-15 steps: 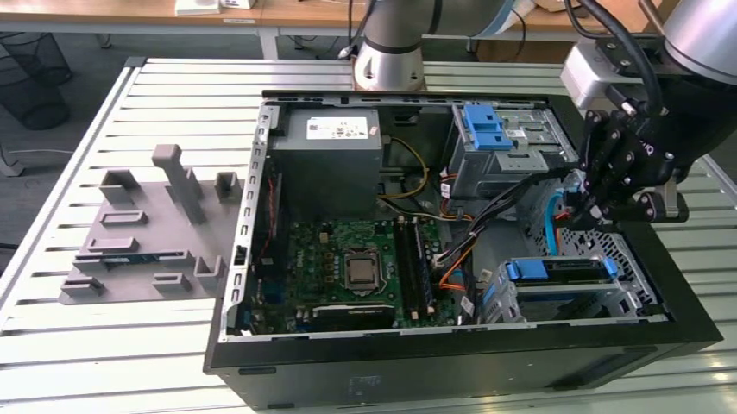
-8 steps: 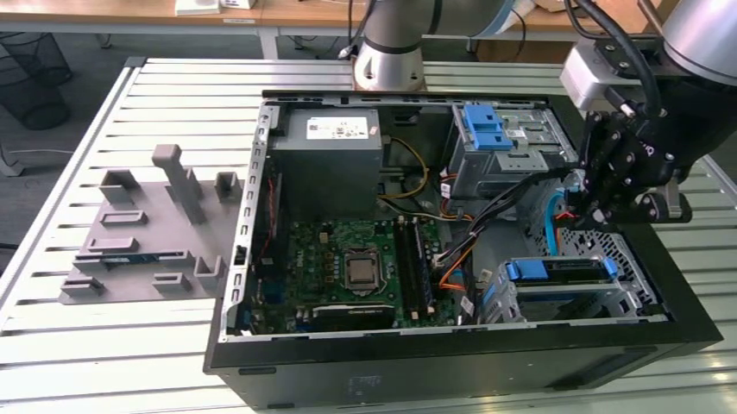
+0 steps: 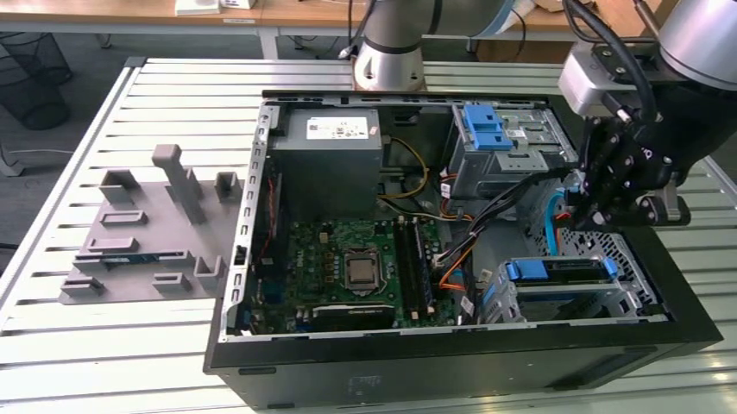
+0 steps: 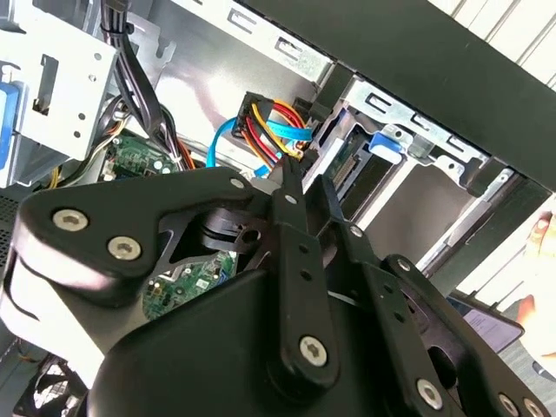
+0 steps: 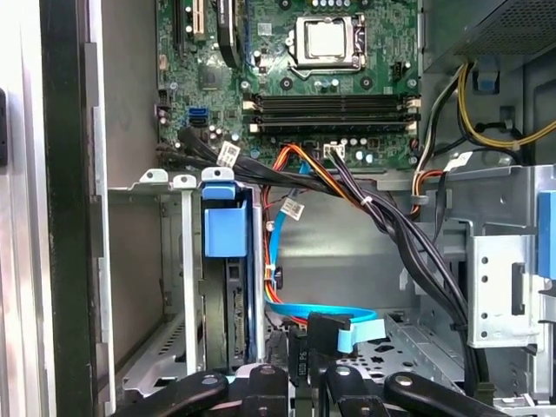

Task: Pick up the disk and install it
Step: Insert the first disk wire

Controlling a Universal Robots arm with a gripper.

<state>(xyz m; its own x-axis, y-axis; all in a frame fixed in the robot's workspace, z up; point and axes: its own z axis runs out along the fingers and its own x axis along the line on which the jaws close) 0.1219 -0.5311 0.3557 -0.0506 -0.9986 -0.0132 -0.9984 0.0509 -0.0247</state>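
Note:
The disk (image 3: 561, 271) sits in its blue carrier inside the metal bay at the front right corner of the open computer case (image 3: 461, 362). In the first wrist view the disk (image 5: 234, 317) stands on edge in the bay under the carrier's blue tab (image 5: 224, 228). The second wrist view shows the disk (image 4: 347, 165) beyond the fingertips. My gripper (image 3: 599, 217) hangs above the case's right side, a little behind that bay and apart from the disk. Its fingers look slightly parted with nothing between them (image 4: 306, 187). The gripper's (image 5: 300, 382) finger bases frame the edge of the first wrist view.
Black cable bundles (image 5: 382, 217) and a light blue data cable (image 5: 321, 314) cross the space beside the bay. A blue latch piece (image 3: 486, 128) tops the rear metal bay. The grey power-supply box (image 3: 326, 159) and the motherboard (image 3: 351, 267) fill the case's left. A grey fixture (image 3: 150, 228) lies on the table.

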